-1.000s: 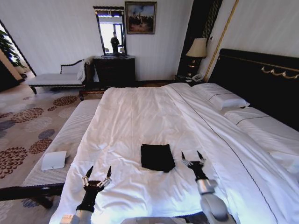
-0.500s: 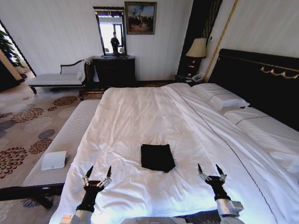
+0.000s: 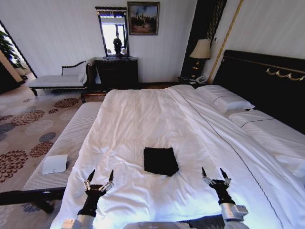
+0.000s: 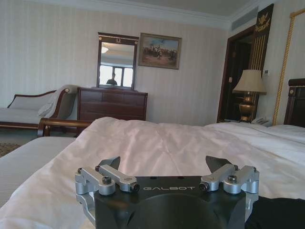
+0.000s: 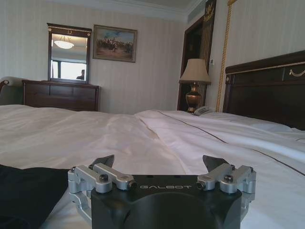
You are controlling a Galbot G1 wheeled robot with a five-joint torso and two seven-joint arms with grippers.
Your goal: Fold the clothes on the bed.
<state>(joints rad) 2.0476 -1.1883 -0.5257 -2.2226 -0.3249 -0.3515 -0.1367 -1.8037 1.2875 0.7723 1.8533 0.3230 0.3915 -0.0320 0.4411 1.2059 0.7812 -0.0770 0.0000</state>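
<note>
T-shirt between parted end effectors

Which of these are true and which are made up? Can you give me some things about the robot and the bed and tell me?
1. The black T-shirt lies folded into a small rectangle on the bed. True.
2. The right gripper is holding the T-shirt. False: it is open and sits off to the shirt's side, not touching it.
3. The left gripper is open near the foot edge of the bed. True.
4. A small white box sits on top of the T-shirt. False: it rests on the striped bench beside the bed.
5. The pillows lie by the dark headboard. True.
</note>
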